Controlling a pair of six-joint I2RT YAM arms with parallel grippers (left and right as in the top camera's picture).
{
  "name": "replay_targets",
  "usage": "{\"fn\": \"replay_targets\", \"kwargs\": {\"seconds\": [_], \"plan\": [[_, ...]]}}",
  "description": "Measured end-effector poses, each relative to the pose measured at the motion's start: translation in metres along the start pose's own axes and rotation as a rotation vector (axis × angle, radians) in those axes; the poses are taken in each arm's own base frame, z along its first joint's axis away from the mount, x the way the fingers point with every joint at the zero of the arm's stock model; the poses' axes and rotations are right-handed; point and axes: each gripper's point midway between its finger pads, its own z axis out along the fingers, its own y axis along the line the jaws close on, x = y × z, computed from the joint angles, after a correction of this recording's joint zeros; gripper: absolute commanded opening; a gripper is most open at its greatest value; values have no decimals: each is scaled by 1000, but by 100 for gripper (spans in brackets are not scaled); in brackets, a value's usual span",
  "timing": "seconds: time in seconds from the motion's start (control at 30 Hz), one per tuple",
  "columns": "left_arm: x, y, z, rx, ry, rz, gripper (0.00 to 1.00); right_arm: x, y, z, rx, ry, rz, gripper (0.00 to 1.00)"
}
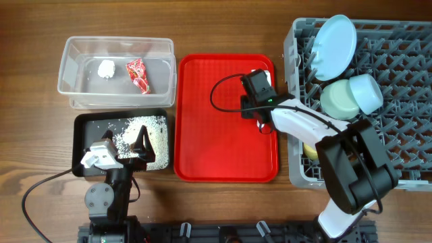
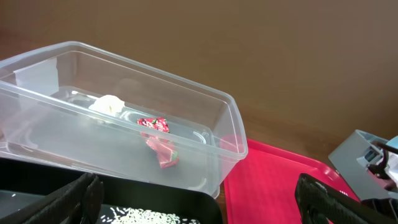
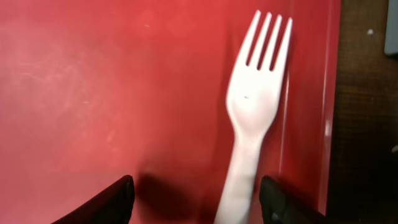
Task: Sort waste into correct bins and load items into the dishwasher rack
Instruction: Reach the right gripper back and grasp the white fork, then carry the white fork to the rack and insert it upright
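Observation:
A white plastic fork [image 3: 254,118] lies on the red serving tray [image 1: 216,121] near its right rim. My right gripper [image 3: 198,202] is open just above the tray, with the fork's handle between its fingers; overhead it sits at the tray's upper right [image 1: 258,101]. My left gripper [image 1: 128,145] is open and empty above the black tray [image 1: 84,128], which holds white rice scraps [image 1: 145,131]. The clear tub [image 1: 71,50] holds the napkin ball [image 1: 106,68] and the red wrapper [image 1: 138,74]. The grey rack [image 1: 405,94] holds the blue plate [image 1: 335,46], the blue bowl [image 1: 366,92], the green bowl [image 1: 337,101] and a yellow cup [image 1: 311,150].
The tub and black tray stand at the left, the red tray in the middle, the rack at the right. Brown table wood [image 1: 34,101] surrounds them. The right arm's black cable [image 1: 223,88] loops over the red tray. The spoon is not visible.

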Motion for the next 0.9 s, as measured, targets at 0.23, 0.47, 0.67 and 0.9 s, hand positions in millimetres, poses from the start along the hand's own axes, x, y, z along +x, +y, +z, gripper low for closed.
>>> {"fn": "replay_targets", "kwargs": {"seconds": [0.23, 0.47, 0.67, 0.9], "plan": [[0, 0, 0, 0, 0, 0, 100, 3, 1, 2, -35, 27, 37, 10], [0, 0, 0, 0, 0, 0, 100, 8, 6, -3, -63, 57, 33, 4], [0, 0, 0, 0, 0, 0, 100, -10, 10, -31, -114, -4, 45, 4], [0, 0, 0, 0, 0, 0, 100, -55, -5, -111, -124, -220, 82, 9]]}}
